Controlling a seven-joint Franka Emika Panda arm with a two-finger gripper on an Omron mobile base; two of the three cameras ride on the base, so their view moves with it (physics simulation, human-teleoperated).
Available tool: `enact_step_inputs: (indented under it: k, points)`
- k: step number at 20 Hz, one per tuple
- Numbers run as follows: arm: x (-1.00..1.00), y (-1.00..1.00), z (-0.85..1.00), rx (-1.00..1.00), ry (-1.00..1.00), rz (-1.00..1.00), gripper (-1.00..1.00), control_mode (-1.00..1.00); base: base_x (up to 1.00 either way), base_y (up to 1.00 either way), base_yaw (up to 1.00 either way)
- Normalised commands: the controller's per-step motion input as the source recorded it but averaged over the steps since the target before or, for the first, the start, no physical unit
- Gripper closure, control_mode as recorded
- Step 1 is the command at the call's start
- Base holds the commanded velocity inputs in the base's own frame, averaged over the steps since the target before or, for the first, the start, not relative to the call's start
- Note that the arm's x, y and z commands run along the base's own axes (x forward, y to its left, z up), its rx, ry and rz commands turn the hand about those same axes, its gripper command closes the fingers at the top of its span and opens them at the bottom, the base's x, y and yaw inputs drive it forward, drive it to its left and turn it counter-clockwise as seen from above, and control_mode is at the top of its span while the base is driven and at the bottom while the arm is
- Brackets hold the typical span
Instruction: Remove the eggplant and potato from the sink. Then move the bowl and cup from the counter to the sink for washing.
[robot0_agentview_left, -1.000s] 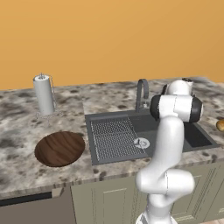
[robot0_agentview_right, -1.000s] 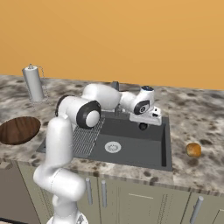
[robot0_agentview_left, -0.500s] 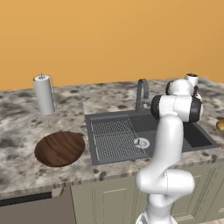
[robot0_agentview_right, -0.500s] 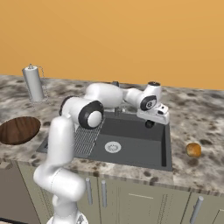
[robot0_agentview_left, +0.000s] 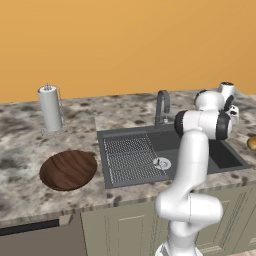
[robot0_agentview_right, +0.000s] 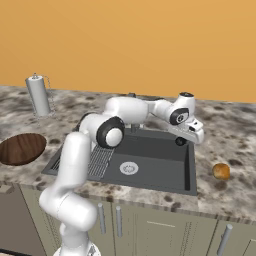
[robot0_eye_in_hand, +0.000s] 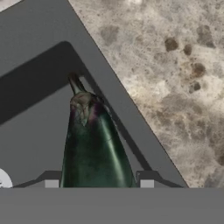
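The eggplant, dark and glossy with its stem tip pointing away, hangs between the two fingertips of my gripper, which is shut on it. In the right base view the gripper holds the eggplant over the right rim of the sink. Below it are the sink's dark wall and the speckled counter. The potato lies on the counter right of the sink, also at the edge of the left base view. The wooden bowl rests on the counter left of the sink.
A paper towel roll on a wire holder stands at the back left. The curved faucet rises behind the basin, and the silver drain sits in its floor. The orange wall closes off the back.
The arm has swung rightward over the sink, carrying the eggplant from above the basin's back to its right rim. Bowl and potato have not moved.
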Motion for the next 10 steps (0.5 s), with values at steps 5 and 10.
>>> enact_step_inputs:
  k: [5,10]
  points:
    - [0.00,-0.45,0.01,0.00,0.00,-0.15,1.00,-1.00,0.00,0.00,0.00]
    - [0.06,-0.41,-0.01,0.00,0.00,-0.11,1.00,-1.00,0.00,0.00,0.00]
